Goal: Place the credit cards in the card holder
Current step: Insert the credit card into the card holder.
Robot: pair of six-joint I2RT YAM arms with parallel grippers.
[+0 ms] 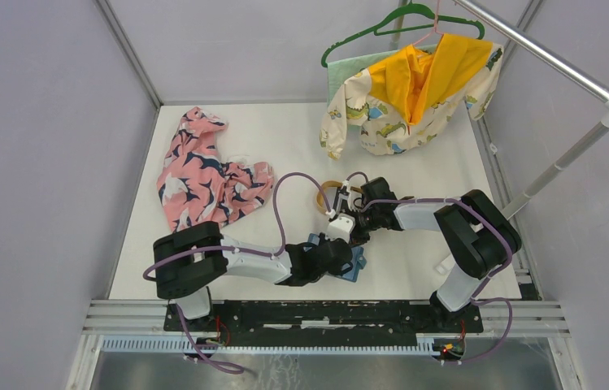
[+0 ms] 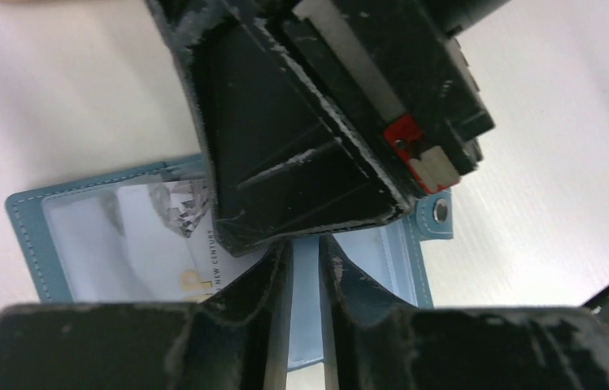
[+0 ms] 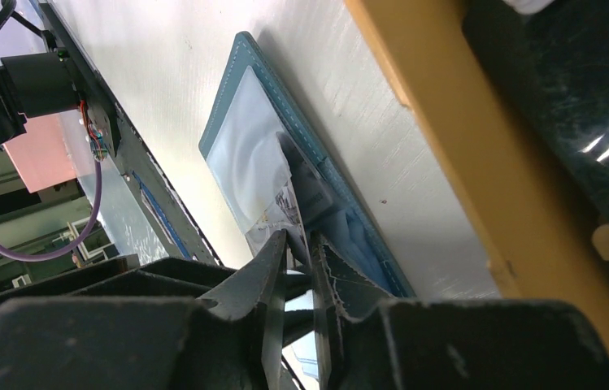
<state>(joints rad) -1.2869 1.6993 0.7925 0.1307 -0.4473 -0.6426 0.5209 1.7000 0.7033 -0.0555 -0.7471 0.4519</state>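
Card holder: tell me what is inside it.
Lying open, the card holder shows a pale printed card in its clear window pocket. The right tool and left tool cover its middle, so anything tucked there is hidden.

The teal bifold card holder [image 1: 356, 263] lies on the white worktop [image 1: 284, 138] near its front edge, with the tan wooden ring tray [image 1: 320, 197] behind it and the pink patterned garment [image 1: 203, 175] farther left.

teal leather-look card holder [image 2: 24, 236] w/ glossy clear window [image 2: 97, 244], matt table [image 2: 57, 97]
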